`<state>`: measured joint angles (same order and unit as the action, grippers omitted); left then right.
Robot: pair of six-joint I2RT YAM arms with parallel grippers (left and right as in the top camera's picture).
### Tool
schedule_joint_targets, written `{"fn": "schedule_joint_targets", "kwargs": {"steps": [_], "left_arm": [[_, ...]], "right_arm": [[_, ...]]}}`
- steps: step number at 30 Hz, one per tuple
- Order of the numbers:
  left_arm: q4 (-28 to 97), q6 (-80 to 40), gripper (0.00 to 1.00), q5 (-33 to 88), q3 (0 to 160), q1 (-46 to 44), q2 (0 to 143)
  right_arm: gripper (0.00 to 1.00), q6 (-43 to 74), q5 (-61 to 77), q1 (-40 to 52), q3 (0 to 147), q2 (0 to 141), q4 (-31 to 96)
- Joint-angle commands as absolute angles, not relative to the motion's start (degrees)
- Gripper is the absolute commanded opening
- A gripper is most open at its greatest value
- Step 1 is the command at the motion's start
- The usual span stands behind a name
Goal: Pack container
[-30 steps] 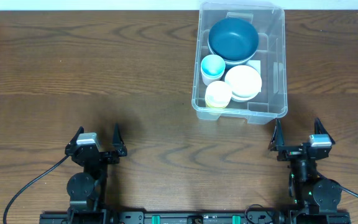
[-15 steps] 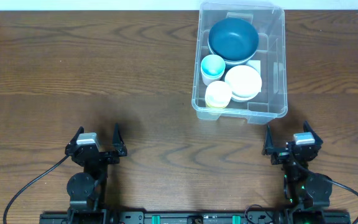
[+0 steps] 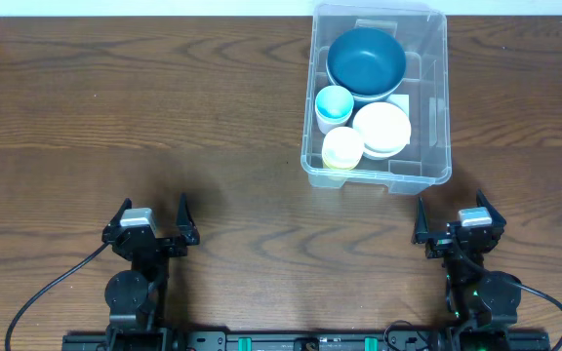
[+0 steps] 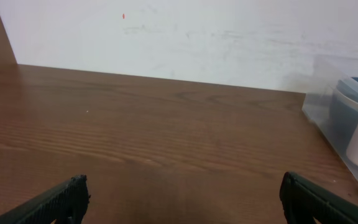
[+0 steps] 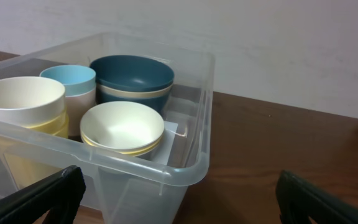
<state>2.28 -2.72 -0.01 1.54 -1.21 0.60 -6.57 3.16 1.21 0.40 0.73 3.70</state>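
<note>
The container (image 3: pixel 441 107) is shown at the far right of the table (image 3: pixel 144 97). Four stacks of bowls and cups are held inside it, among them a dark blue bowl (image 3: pixel 366 60) at the far end, a light blue cup (image 3: pixel 335 104), a white bowl (image 3: pixel 381 127) and a pale yellow cup (image 3: pixel 341 146). The left gripper (image 3: pixel 154 209) and right gripper (image 3: pixel 450 210) are seen at the near edge, fingers spread apart, nothing grasped.

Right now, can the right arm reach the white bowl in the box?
Probably yes. The open right gripper faces the container, nothing lies between them, and the white bowl sits uncovered inside.
</note>
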Motion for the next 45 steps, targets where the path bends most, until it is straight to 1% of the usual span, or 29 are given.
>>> {"fn": "schedule_joint_targets", "kwargs": {"steps": [1, 28, 34, 35, 45], "left_arm": [[4.2, -1.7, 0.98, -0.7, 0.2, -0.9, 0.3], [4.2, -1.7, 0.98, -0.7, 0.2, -0.9, 0.3], [4.2, -1.7, 0.98, -0.7, 0.2, -0.9, 0.3], [4.2, -1.7, 0.98, -0.7, 0.2, -0.9, 0.3], [4.2, -1.7, 0.98, -0.7, 0.2, -0.9, 0.3]], "right_arm": [[0.99, -7.4, 3.2, 1.7, 0.3, 0.4, 4.0], [0.99, -7.4, 3.2, 1.7, 0.3, 0.4, 4.0], [0.98, -7.4, 3.2, 1.7, 0.3, 0.4, 4.0], [0.99, -7.4, 3.2, 1.7, 0.3, 0.4, 4.0], [0.99, -7.4, 3.2, 1.7, 0.3, 0.4, 4.0]]}}
